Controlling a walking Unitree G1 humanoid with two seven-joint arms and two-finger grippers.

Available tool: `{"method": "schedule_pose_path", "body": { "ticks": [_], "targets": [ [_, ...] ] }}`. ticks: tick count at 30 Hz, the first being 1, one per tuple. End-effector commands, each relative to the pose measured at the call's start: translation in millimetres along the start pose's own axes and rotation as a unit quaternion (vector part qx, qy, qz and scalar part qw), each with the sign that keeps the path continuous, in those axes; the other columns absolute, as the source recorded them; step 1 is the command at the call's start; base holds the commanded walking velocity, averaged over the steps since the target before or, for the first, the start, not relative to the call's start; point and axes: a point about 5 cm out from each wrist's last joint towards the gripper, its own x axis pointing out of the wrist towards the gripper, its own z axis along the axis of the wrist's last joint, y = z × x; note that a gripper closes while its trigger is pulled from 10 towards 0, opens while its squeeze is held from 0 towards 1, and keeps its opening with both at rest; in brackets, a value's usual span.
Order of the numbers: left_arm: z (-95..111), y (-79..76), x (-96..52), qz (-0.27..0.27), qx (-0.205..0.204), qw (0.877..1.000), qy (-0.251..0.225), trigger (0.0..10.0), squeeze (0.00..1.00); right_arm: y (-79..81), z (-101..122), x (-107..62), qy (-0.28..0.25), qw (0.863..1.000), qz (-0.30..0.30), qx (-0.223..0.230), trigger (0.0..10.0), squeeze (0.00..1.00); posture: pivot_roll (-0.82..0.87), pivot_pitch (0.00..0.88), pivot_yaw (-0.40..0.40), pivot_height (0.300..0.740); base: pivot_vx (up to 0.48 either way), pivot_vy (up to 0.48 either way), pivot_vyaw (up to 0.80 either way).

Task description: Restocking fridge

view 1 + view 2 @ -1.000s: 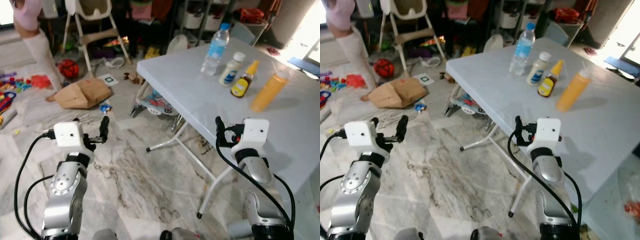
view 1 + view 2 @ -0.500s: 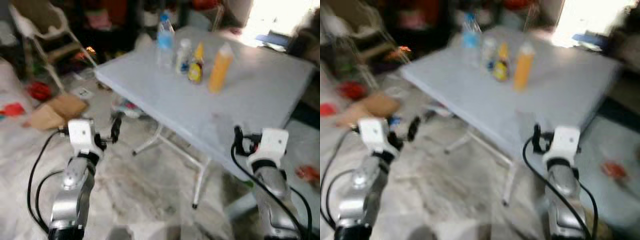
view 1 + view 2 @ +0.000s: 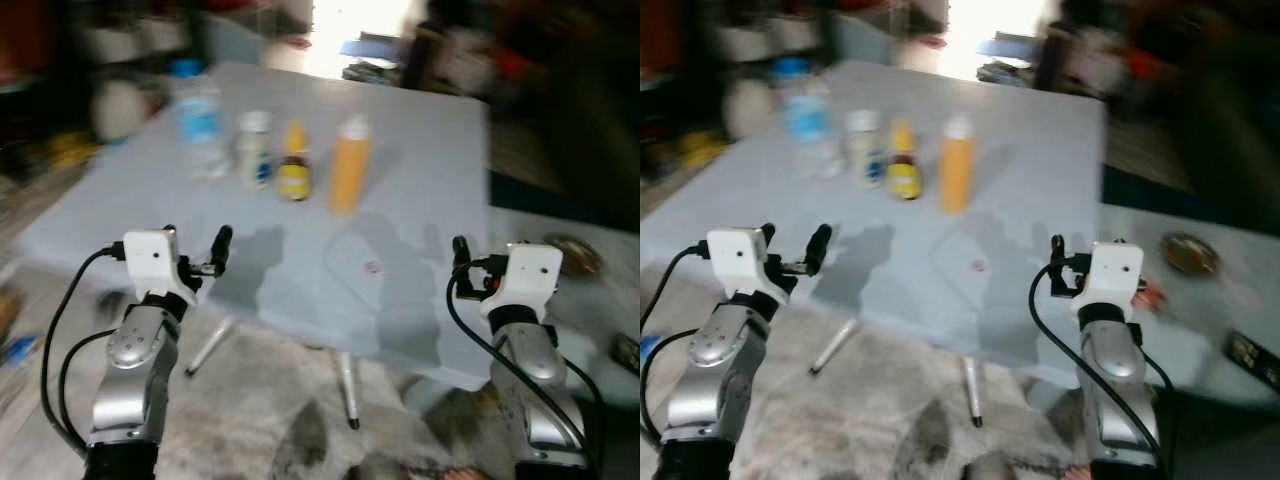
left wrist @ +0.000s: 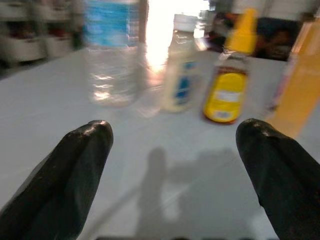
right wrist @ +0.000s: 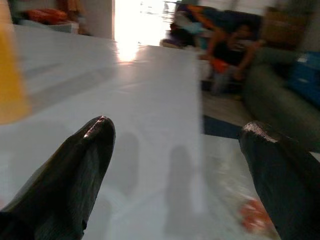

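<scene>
Silver jointed arms, white box wrists, looping black cables, long black fingers

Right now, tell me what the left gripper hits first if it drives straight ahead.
Probably the white bottle or the yellow-capped bottle: both stand between the open left gripper fingers' line, across bare table. Blur leaves depth uncertain.

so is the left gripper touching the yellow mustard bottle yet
Apart. The left wrist view shows bare table between the open left gripper and the mustard bottle, which stands well beyond the fingertips.
</scene>
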Motion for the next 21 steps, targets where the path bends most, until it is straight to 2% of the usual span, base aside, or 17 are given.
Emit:
{"method": "schedule_pose_path", "body": {
  "ticks": [1,5,12,17,19,21],
  "targets": [
    [-0.2,-0.8,-2.1,-0.004,0.007,1.0,0.0,10.0,0.0,4.0,5.5,1.9,-0.009,1.0,0.005,0.004,10.0,0.0,-0.02,0.022,-0.023,0.74,0.277,0.39,0.0],
    [0.2,-4.0,-3.0,-0.006,0.005,1.0,-0.004,10.0,0.0,4.2,5.8,3.5,-0.009,1.0,0.006,0.002,10.0,0.0,-0.01,0.024,-0.023,0.74,0.269,0.397,0.0],
    [1.6,-2.1,-2.3,0.009,0.008,1.0,-0.009,10.0,0.0,7.0,6.6,4.6,-0.01,1.0,0.014,0.0,10.0,0.0,-0.02,0.031,-0.021,0.74,0.0,0.0,0.0],
    [-0.1,-8.9,-5.7,0.0,0.012,1.0,-0.002,10.0,0.0,13.9,18.7,30.2,-0.021,0.999,0.048,-0.004,10.0,0.0,-0.01,0.064,-0.001,0.74,0.0,0.0,0.0],
    [1.2,-6.9,-6.8,-0.001,0.011,1.0,-0.002,10.0,0.0,18.7,21.4,35.3,-0.027,0.998,0.059,-0.004,10.0,0.0,0.01,0.069,0.002,0.74,0.0,0.212,0.0],
    [2.5,-6.2,-6.4,-0.002,0.012,1.0,-0.002,10.0,0.0,21.4,20.3,33.6,-0.027,0.998,0.062,0.001,10.0,0.0,0.01,0.07,0.006,0.74,0.0,0.472,0.0]
  ]
}}
